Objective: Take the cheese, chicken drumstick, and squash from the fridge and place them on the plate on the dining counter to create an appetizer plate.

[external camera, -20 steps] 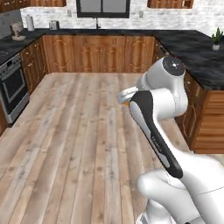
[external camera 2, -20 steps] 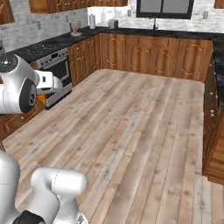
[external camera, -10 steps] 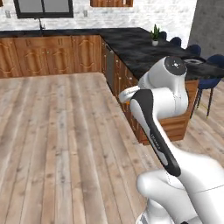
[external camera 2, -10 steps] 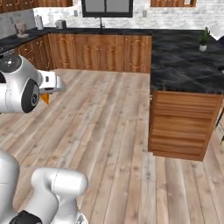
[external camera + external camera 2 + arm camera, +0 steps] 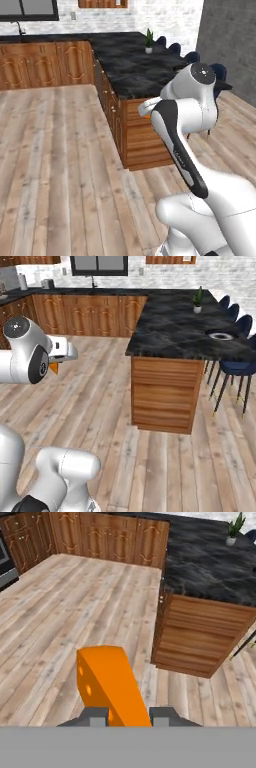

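My gripper is shut on the cheese, an orange wedge with small holes that stands up between the two dark fingertips. A corner of the cheese peeks out below the white hand, held over the wooden floor. The dining counter, black and marble-veined on a brown wooden base, stands ahead and to the right of the hand. On its far right part lies the plate. The same dining counter fills the upper right of the hand view. Chicken drumstick, squash and fridge are out of view.
A small potted plant stands at the far end of the counter. Dark blue stools line its right side. Wooden cabinets under a black worktop run along the back wall. Open wooden floor lies left of the island.
The base has turned and driven, so the whole scene shifted: the back cabinets slid left and the dining counter came close. The cheese stays held in the gripper.
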You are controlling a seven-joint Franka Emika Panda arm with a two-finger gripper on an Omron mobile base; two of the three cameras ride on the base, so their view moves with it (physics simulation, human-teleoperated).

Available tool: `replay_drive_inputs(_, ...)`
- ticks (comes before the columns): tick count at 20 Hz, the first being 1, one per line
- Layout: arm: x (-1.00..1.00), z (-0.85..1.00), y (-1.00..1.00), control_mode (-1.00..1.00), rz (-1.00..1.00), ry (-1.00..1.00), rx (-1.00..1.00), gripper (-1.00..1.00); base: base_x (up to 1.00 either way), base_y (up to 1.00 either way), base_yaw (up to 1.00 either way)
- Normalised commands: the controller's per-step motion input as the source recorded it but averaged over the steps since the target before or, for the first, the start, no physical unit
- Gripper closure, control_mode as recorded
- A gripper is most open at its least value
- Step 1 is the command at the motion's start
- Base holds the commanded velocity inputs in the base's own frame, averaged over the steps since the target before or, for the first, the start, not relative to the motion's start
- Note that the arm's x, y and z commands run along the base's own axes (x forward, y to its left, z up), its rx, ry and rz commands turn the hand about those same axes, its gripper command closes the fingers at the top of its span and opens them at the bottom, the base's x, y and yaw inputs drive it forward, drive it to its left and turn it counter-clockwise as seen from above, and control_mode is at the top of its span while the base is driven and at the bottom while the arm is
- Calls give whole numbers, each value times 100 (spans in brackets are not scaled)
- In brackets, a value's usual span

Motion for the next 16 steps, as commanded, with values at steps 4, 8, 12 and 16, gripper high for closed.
replay_drive_inputs(4,0,0,0,100,0,0,0,100,39,-100,0)
replay_drive_inputs(8,0,0,0,100,0,0,0,100,53,-100,6)
replay_drive_inputs(12,0,0,0,100,0,0,0,100,58,-100,16)
replay_drive_inputs(16,0,0,0,100,0,0,0,100,57,-100,26)
